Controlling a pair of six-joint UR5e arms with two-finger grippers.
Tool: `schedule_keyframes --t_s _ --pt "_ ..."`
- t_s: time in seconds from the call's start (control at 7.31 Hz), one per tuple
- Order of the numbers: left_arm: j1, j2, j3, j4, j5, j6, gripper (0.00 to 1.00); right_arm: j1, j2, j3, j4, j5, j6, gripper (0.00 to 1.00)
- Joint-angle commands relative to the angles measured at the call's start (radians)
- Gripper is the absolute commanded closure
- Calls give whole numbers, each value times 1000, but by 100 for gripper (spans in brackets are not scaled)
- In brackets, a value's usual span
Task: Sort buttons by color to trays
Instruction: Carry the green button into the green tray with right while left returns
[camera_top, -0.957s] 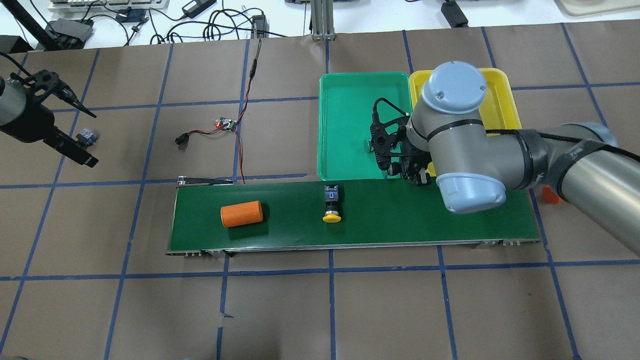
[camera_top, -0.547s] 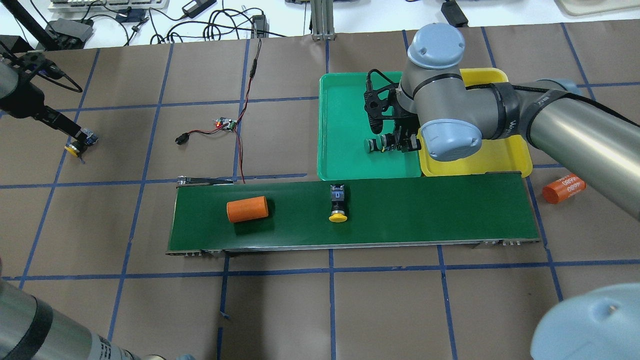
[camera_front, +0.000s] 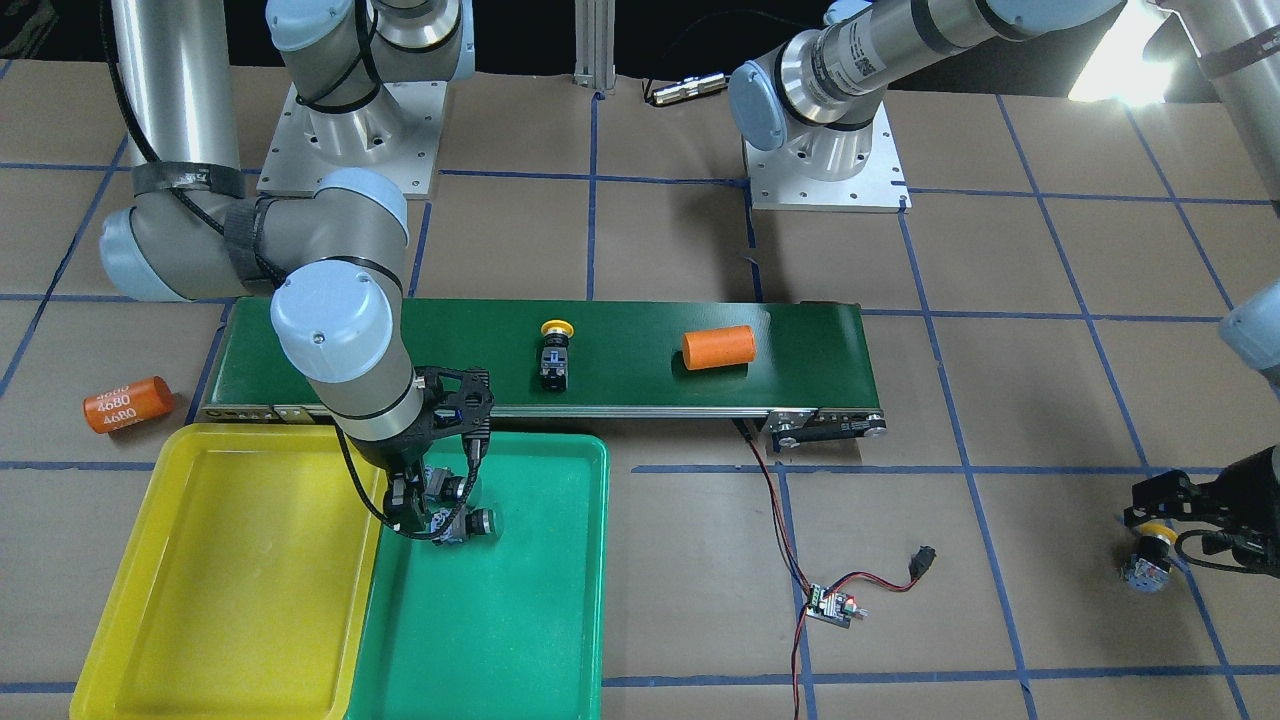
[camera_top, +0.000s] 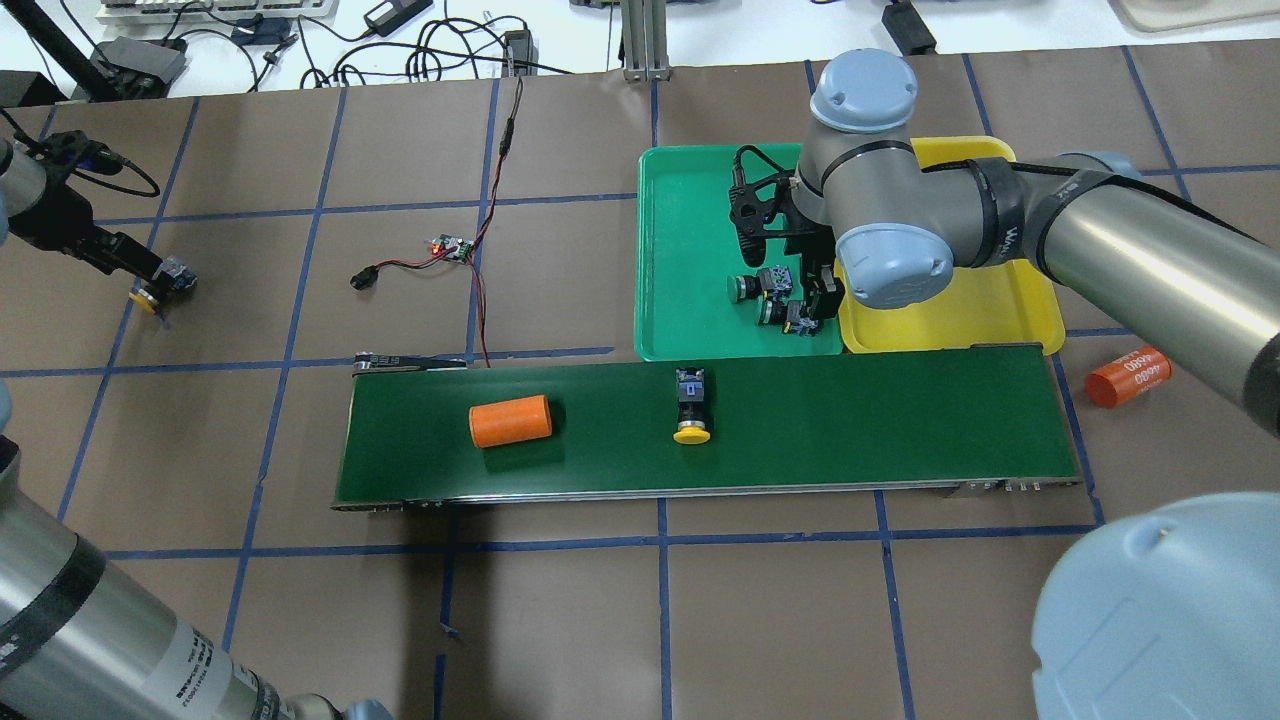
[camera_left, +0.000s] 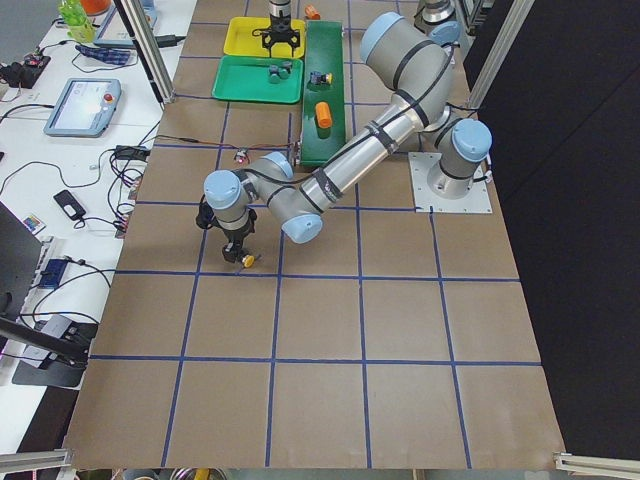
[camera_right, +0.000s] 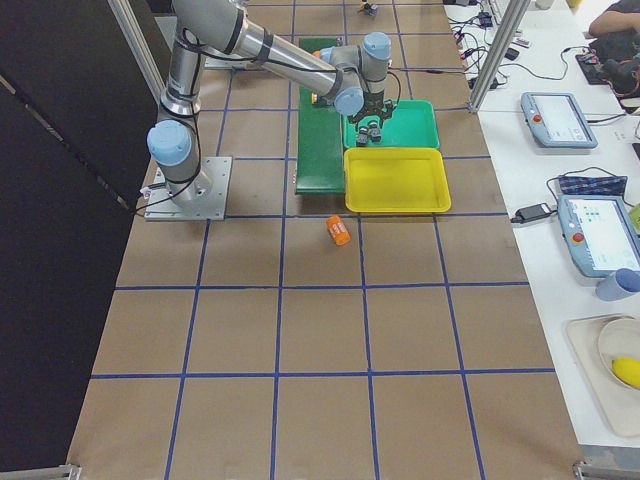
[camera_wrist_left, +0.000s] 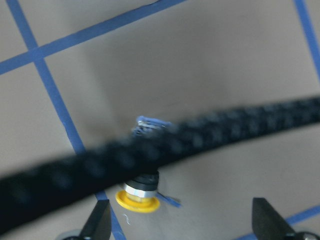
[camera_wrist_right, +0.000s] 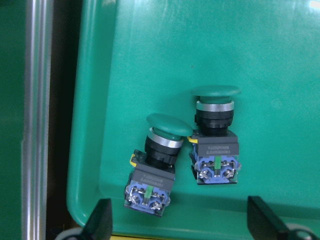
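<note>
Two green-capped buttons (camera_wrist_right: 160, 165) (camera_wrist_right: 215, 135) lie side by side in the green tray (camera_top: 690, 200), near its corner by the yellow tray (camera_top: 950, 310). My right gripper (camera_wrist_right: 182, 222) hovers open just above them, holding nothing; it also shows in the overhead view (camera_top: 815, 300). One yellow-capped button (camera_top: 692, 410) lies on the conveyor belt (camera_top: 900, 420). Another yellow-capped button (camera_wrist_left: 137, 197) lies on the table at the far left, partly hidden by a cable. My left gripper (camera_wrist_left: 182, 225) is open above it, and it also shows in the overhead view (camera_top: 140, 270).
An orange cylinder (camera_top: 510, 422) lies on the belt's left part. A second orange cylinder marked 4680 (camera_top: 1128, 376) lies on the table right of the belt. A small circuit board (camera_top: 452, 248) with red-black wires sits behind the belt.
My right gripper moved from the belt edge over the green tray and let go of a second green button there. The belt's cylinder and yellow button moved right. My left gripper came down over the table's yellow button.
</note>
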Motion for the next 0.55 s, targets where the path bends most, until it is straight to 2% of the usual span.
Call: schedule_keyframes --t_s 0.0,0.14,0.27,0.41 --pt "1 -63 24 33 -1 -4 0 -29 -96 5 95 2 82 1" --pt "1 -70 23 33 -9 -3 2 -62 -128 15 153 4 87 0" --pt "1 -73 24 35 -12 -1 30 -105 -166 45 205 12 111 0" --pt "1 -71 24 33 -15 -3 73 -139 -205 102 207 13 232 0"
